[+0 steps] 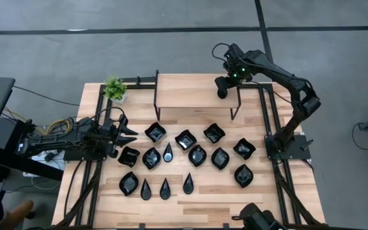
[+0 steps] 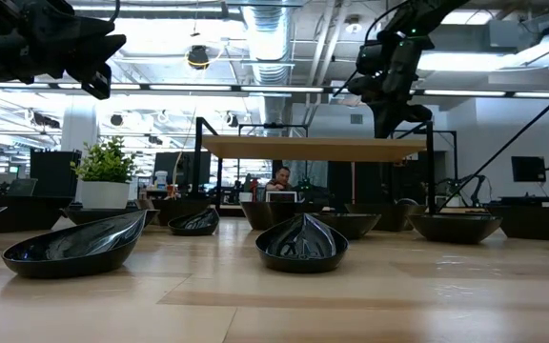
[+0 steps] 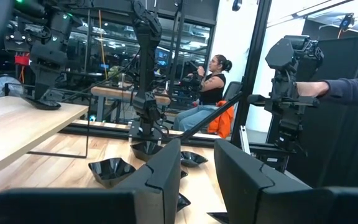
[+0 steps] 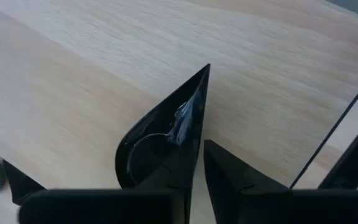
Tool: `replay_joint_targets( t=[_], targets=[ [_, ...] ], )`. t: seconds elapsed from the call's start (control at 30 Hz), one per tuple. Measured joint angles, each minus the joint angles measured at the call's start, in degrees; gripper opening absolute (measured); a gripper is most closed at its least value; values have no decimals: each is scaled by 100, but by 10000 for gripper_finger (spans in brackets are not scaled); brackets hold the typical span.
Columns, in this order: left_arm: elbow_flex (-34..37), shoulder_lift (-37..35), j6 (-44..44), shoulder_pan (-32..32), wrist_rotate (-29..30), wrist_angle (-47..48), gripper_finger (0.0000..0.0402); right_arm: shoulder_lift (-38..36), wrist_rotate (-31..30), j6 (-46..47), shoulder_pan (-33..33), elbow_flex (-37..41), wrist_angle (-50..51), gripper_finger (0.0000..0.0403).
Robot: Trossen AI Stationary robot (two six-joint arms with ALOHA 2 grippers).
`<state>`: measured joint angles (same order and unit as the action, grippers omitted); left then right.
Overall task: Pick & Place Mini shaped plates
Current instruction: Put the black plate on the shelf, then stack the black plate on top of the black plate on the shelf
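Black teardrop plate (image 4: 166,134) between right gripper (image 4: 194,168) fingers over wooden shelf (image 1: 193,89).

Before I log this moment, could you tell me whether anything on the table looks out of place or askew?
One thing: a teardrop plate sits alone on the raised wooden shelf, at the right gripper, while the other plates lie in rows on the tabletop. Nothing looks spilled or broken.

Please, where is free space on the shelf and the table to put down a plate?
The shelf is bare left of the right gripper. The table is bare along its near edge, below the teardrop plates. The middle rows are crowded.
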<state>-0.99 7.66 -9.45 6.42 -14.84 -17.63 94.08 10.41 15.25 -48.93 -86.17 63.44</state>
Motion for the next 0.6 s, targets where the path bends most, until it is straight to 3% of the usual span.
replay_joint_targets(
  t=[0.3,0.6],
  targets=[
    [0,0,0,2,1,-8,99,-5,-66,-81,-35,-102,179,47],
    [0,2,0,2,1,-39,99,-100,-327,-368,66,-999,1167,44]
  ],
)
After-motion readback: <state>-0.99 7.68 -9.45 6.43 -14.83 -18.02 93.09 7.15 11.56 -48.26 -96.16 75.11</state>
